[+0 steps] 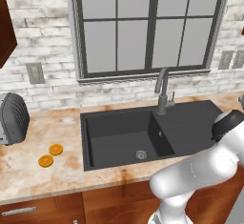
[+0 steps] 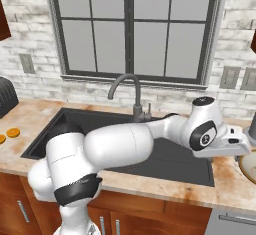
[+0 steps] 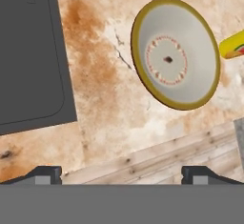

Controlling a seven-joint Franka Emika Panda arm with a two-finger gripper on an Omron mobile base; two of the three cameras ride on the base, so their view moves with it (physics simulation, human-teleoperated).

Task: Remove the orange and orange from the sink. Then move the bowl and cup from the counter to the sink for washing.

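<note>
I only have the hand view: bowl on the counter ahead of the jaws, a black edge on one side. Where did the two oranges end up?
Observer: Both oranges lie on the counter left of the sink, close together, out of the basin.
Operator: Anything left in the basin?
Observer: In the left base view, the round drain and bare black floor, no fruit or dishes.
Operator: Where is the hand relative to the sink?
Observer: In the right base view the gripper hangs past the sink's right edge, over the counter, beside the bowl.
Operator: And the cup?
Observer: The cup shows in your own view, just beyond the bowl; the base views add nothing on it. The jaws stand open, holding nothing.
</note>
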